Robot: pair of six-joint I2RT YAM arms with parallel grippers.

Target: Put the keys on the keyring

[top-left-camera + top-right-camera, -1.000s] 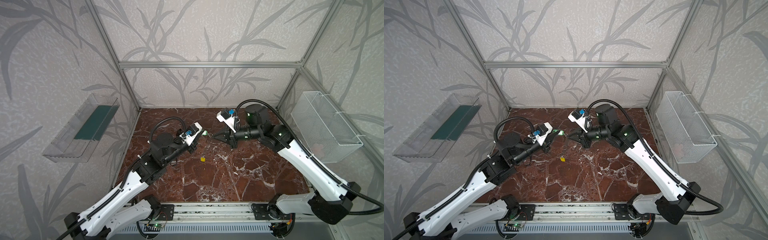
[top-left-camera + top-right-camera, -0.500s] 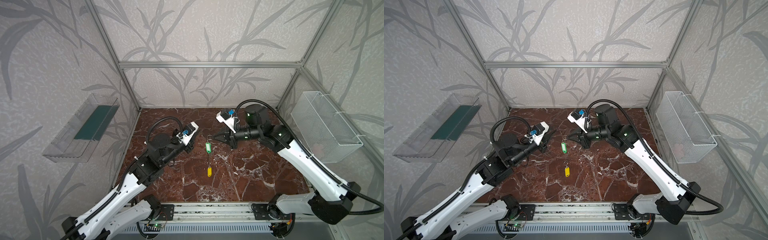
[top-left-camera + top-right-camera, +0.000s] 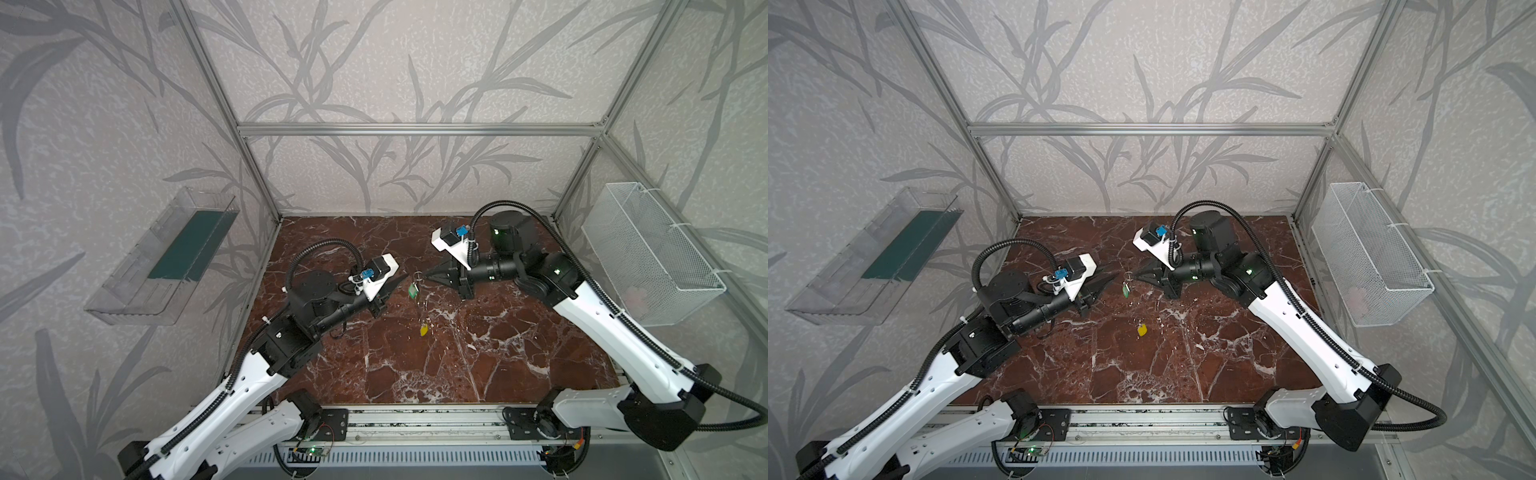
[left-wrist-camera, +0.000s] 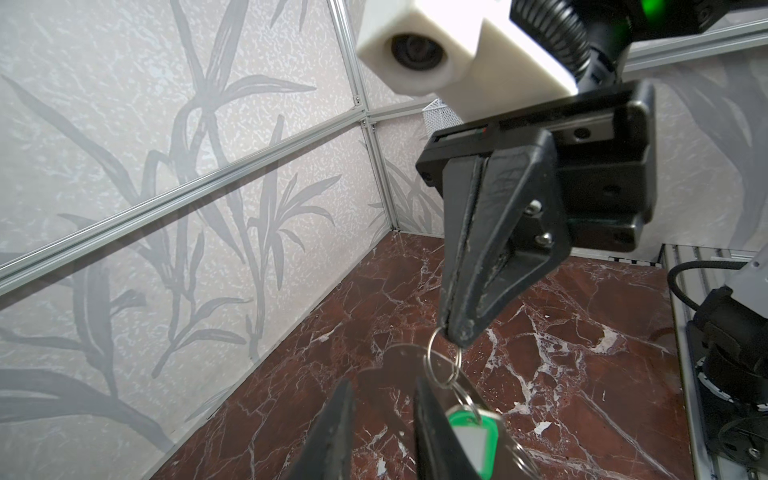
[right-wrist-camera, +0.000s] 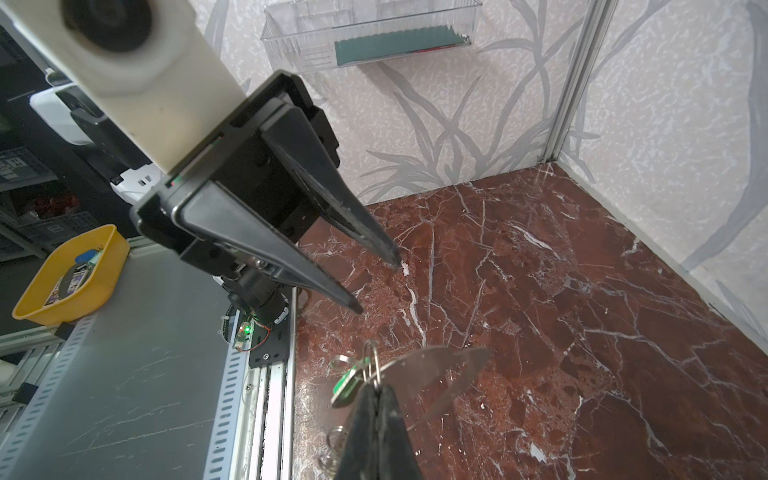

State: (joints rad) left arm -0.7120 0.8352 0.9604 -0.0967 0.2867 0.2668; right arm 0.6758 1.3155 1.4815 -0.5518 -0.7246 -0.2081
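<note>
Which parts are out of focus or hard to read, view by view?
Left wrist view: right arm's camera housing blurred, green tag blank. Right wrist view: left arm's camera housing blurred, keyring blurred too. Both top views: even light, yellow tag tiny.

No writing could be read anywhere: the green tag showed a blank white insert, and print inside the yellow bin was blurred.

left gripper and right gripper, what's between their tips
Small silvery wire rings, pinched by the shut right gripper, with the green plastic tag hanging from them; clearest in the left wrist view.
</note>
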